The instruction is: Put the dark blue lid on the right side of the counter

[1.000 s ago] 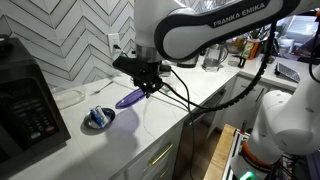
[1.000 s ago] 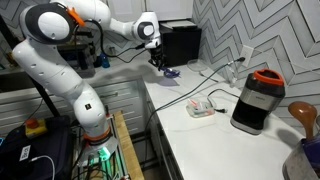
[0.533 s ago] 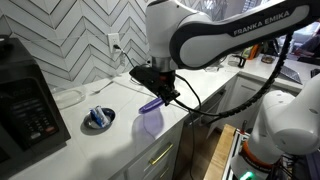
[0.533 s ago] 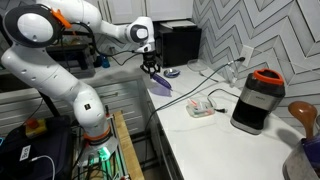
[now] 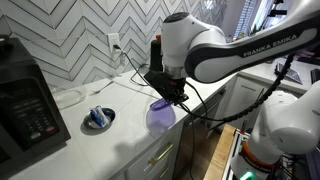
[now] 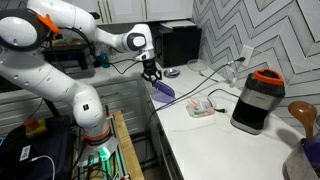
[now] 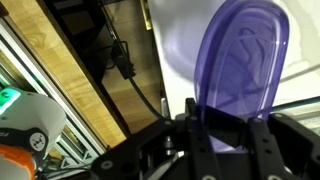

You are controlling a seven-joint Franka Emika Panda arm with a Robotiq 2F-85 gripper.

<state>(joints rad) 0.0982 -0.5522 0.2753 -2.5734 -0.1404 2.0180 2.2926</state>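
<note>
Gripper: the gripper (image 5: 166, 96) (image 6: 154, 77) points down above the counter's front edge, its fingers (image 7: 191, 128) clamped on the rim of the dark blue lid.
Dark blue lid: the dark blue lid (image 5: 160, 114) (image 6: 163, 91) hangs tilted below the gripper, held by its upper rim only.
Lid's place: it is over the front edge of the counter (image 5: 108, 150) (image 6: 212, 140), the edge above the drawers. Whether its lower rim touches the white top, I cannot tell.
Wrist view: the lid (image 7: 245, 60) rises from between the two fingers, see-through blue, with the white counter top and its edge behind it.
Grey dish: a grey dish (image 5: 98, 119) with blue-and-white contents sits mid-counter, apart from the lid, toward the back edge.
Black appliance: a black appliance (image 5: 25, 100) stands at one end of the counter.
Far end: in an exterior view a black-and-silver coffee machine with an orange rim (image 6: 255, 98) stands well apart from the lid.
</note>
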